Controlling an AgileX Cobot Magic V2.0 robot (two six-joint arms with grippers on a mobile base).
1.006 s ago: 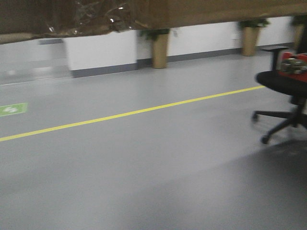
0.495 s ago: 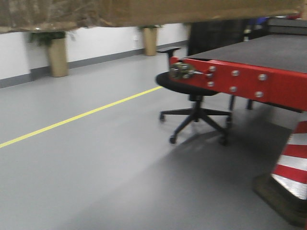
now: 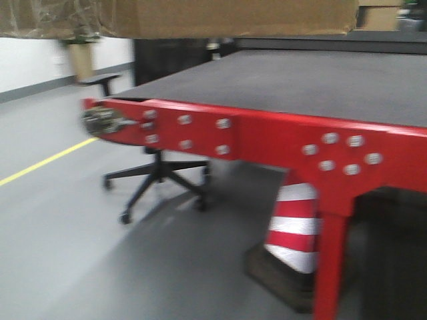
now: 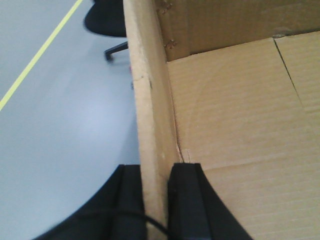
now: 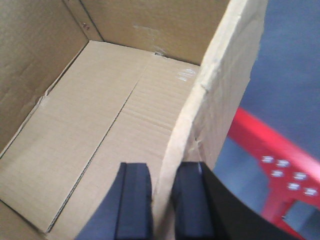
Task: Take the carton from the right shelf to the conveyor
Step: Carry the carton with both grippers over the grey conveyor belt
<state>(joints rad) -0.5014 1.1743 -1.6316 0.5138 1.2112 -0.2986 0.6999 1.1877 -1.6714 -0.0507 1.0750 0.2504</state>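
The carton [image 3: 233, 17] hangs higher than the conveyor [image 3: 300, 80], near its red edge, with the left gripper [image 4: 157, 170] and right gripper [image 5: 162, 170] each pinching an opposite side wall, apparently to carry it level.

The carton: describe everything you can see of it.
The plain brown corrugated cardboard carton is open-topped, with nothing visible inside and floor flaps meeting at a seam. It is held aloft, each side wall pinched by a black claw: left claw, right claw. Its lower edge bears wrinkled clear tape and sits higher than the red-framed dark grey conveyor.
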